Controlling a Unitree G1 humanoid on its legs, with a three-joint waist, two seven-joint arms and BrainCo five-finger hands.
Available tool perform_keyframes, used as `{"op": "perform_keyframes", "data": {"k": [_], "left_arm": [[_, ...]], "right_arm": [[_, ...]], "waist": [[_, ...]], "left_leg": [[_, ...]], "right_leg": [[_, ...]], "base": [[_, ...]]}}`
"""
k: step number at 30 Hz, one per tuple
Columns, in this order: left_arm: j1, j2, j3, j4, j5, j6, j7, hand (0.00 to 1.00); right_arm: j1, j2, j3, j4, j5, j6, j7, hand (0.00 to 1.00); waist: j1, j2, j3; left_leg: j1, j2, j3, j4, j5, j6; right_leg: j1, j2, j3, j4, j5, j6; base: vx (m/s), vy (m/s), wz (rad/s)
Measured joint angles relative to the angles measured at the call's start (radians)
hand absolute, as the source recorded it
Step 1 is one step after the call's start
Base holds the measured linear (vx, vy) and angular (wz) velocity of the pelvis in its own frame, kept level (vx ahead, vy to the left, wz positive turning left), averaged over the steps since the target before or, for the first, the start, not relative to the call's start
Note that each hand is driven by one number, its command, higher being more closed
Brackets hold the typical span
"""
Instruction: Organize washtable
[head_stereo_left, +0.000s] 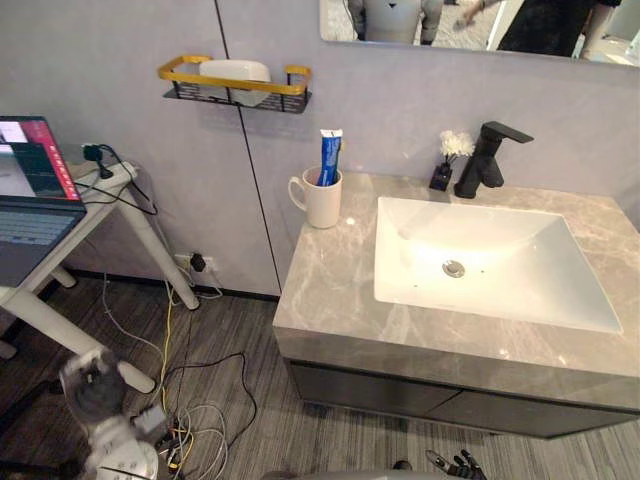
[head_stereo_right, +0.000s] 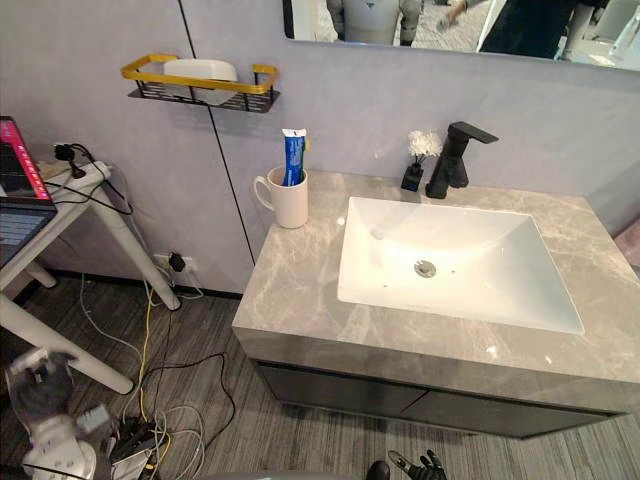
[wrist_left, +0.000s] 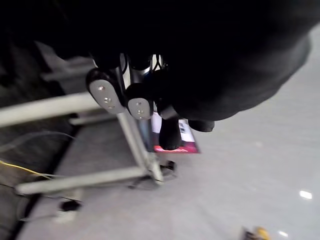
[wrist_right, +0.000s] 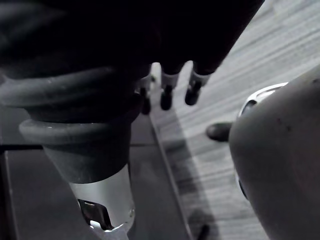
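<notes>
Mug (head_stereo_left: 322, 198), holding a toothpaste tube (head_stereo_left: 329, 157), stands on the washtable (head_stereo_left: 330, 290) left of the sink (head_stereo_left: 480, 260): likely rigid, glazed and breakable, so you take its handle. Right hand (head_stereo_right: 420, 465) hangs slack and empty; left hand (head_stereo_left: 92, 385) is empty too.

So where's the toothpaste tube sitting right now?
In the eye views the toothpaste tube stands in the white mug on the counter at its back left corner, left of the sink, below the wall shelf.

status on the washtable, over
Left robot hand low by desk; right robot hand open, below counter. Toothpaste upright in mug. Basin empty.
</notes>
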Motion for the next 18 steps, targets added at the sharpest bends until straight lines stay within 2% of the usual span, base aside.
{"op": "perform_keyframes", "data": {"k": [3, 5, 6, 7, 9, 10, 14, 18], "left_arm": [[-0.016, 0.005, 0.028, 0.254, -0.008, 0.016, -0.005, 1.0], [-0.059, 0.021, 0.045, 0.512, -0.02, 0.028, -0.01, 1.0], [-0.087, 0.028, 0.056, 0.63, -0.031, 0.033, -0.015, 0.0], [-0.117, 0.04, 0.072, 0.775, -0.052, 0.037, -0.024, 0.0], [-0.153, 0.04, 0.083, 0.963, -0.079, 0.047, -0.034, 0.0], [-0.161, 0.039, 0.083, 1.052, -0.099, 0.054, -0.06, 0.0], [-0.171, 0.048, 0.102, 1.141, -0.134, 0.058, -0.103, 0.0], [-0.209, 0.048, 0.1, 1.193, -0.132, 0.057, -0.111, 0.0]], "right_arm": [[0.0, -0.001, 0.016, -0.009, -0.014, 0.006, 0.007, 0.0], [0.0, 0.0, 0.017, -0.012, -0.027, 0.007, 0.009, 0.0], [0.0, 0.001, 0.017, -0.011, -0.028, 0.007, 0.008, 0.0], [-0.004, 0.001, 0.017, -0.004, -0.029, 0.007, 0.007, 0.0], [-0.026, -0.002, 0.008, 0.029, -0.032, 0.006, 0.0, 0.0], [-0.045, -0.004, 0.006, 0.058, -0.037, 0.006, -0.006, 0.0], [-0.08, -0.013, -0.012, 0.11, -0.066, 0.007, -0.008, 0.0], [-0.106, -0.026, -0.009, 0.115, -0.073, 0.007, -0.006, 0.0]], "waist": [[-0.004, 0.0, -0.001], [-0.006, -0.004, -0.005], [-0.008, -0.006, -0.006], [-0.008, -0.007, -0.006], [-0.02, -0.008, -0.006], [-0.031, -0.007, -0.005], [-0.03, -0.002, -0.002], [-0.028, 0.006, 0.018]], "left_leg": [[-0.001, 0.0, 0.0, 0.0, -0.001, 0.001], [-0.001, 0.0, 0.0, -0.002, -0.001, 0.001], [-0.001, 0.0, 0.0, -0.004, -0.001, 0.0], [-0.001, -0.002, -0.001, -0.011, -0.001, -0.001], [0.001, -0.004, -0.002, -0.022, -0.001, -0.005], [0.003, -0.004, -0.002, -0.028, -0.001, -0.005], [0.005, -0.003, 0.006, -0.023, 0.0, -0.003], [-0.017, -0.001, 0.058, 0.084, -0.068, 0.01]], "right_leg": [[0.001, -0.001, -0.012, 0.0, -0.004, -0.004], [0.0, -0.001, -0.013, -0.004, -0.007, -0.003], [-0.002, -0.001, -0.013, -0.005, -0.008, -0.002], [-0.006, -0.002, -0.012, -0.005, -0.008, -0.002], [-0.009, -0.004, -0.008, -0.005, -0.01, 0.0], [-0.012, -0.002, 0.0, -0.005, -0.012, 0.001], [-0.021, 0.002, 0.022, -0.003, -0.016, 0.007], [-0.038, 0.006, 0.085, 0.001, 0.008, 0.013]], "base": [[-0.01, 0.0, 0.02], [0.0, 0.0, 0.0], [0.0, 0.0, 0.0], [0.0, 0.0, 0.0], [0.02, 0.011, -0.01], [0.06, 0.019, -0.11], [0.07, 0.017, -0.15], [0.04, 0.076, -0.46]]}}
